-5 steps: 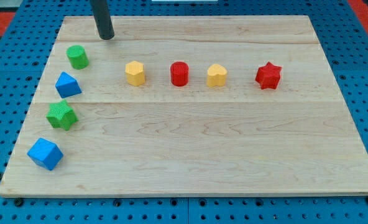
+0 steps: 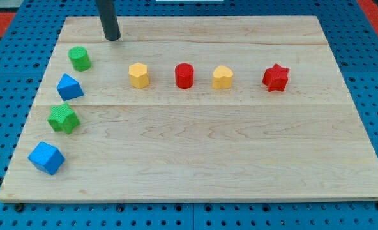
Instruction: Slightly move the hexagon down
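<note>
My tip [image 2: 113, 38] is resting near the tabletop's [image 2: 195, 153] top edge (nothing touching it), while the yellow hexagon [image 2: 138, 75] is sitting apart, below and to the view's right.

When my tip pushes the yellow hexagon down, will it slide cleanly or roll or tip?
The yellow hexagon looks squat and flat-based, so it probably slides rather than tips. Its flat sides may make it twist if hit off-centre. My tip is up-left of it, not touching.
</note>
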